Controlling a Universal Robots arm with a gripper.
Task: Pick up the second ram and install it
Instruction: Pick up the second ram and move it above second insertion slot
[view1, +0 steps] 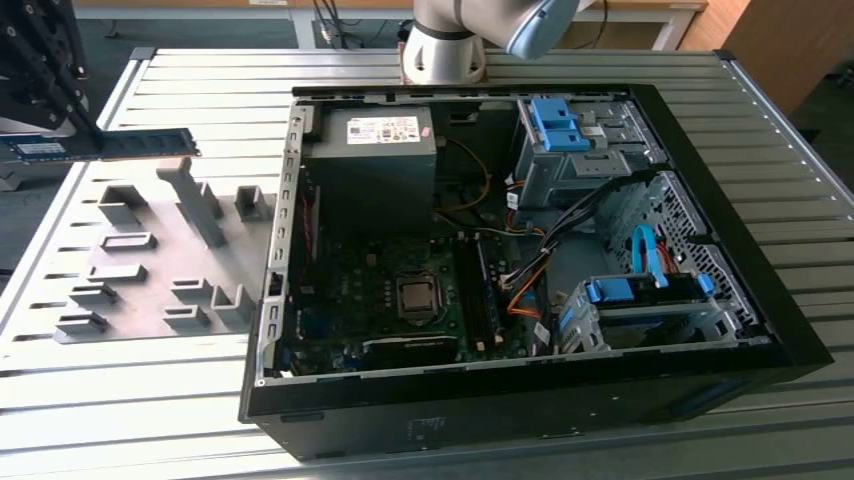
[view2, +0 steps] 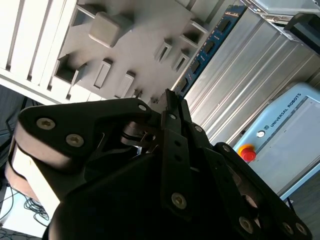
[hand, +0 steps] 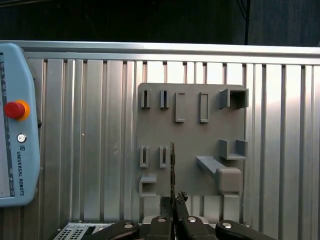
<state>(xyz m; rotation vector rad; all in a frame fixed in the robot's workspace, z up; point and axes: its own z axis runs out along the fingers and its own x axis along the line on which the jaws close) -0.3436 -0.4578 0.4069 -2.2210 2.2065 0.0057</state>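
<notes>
Black pincer (hand: 172, 200) gripping thin blue second ram (view1: 134, 143), grey slotted plate (hand: 190, 135)

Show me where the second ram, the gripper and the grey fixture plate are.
second ram (view1: 147, 143), exterior view, on its dark chip end.
gripper (hand: 173, 199), first wrist view, midway between its fingertips.
grey fixture plate (hand: 190, 135), first wrist view, on bare surface between the slot rows.

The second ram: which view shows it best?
The exterior view: the second ram shows its broad side and blue label, held by the tool. The first wrist view shows it edge-on; the second wrist view shows a slanted stretch.
</notes>
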